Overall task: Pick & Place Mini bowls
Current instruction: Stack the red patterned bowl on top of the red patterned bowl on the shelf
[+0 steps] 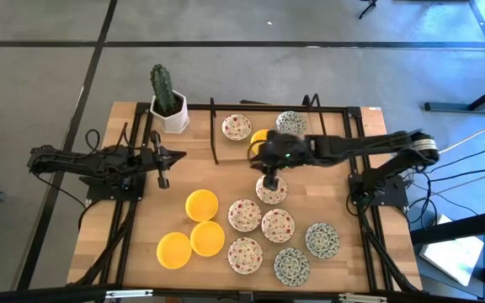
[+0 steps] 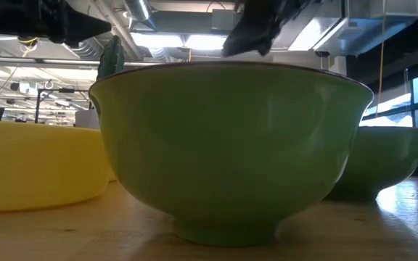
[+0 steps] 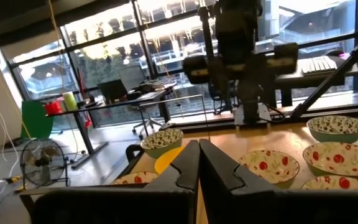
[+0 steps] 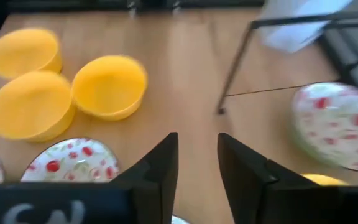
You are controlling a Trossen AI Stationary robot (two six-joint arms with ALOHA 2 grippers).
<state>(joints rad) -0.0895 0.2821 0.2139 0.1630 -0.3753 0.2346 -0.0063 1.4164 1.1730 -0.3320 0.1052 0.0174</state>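
High view shows your right pincer [image 1: 270, 179], fingers parted, over a red-speckled bowl [image 1: 272, 191]; rise straight clear of its rim, left pincer [image 1: 163, 172] clenched empty.

no readable text anywhere

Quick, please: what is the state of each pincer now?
Left pincer: closed, holding nothing.
Right pincer: open, holding nothing, above a red-speckled bowl.

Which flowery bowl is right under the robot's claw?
The red-flowered mini bowl at the top of the middle cluster, directly beneath the right gripper. The other red-flowered bowls lie farther down the table or back by the cactus.
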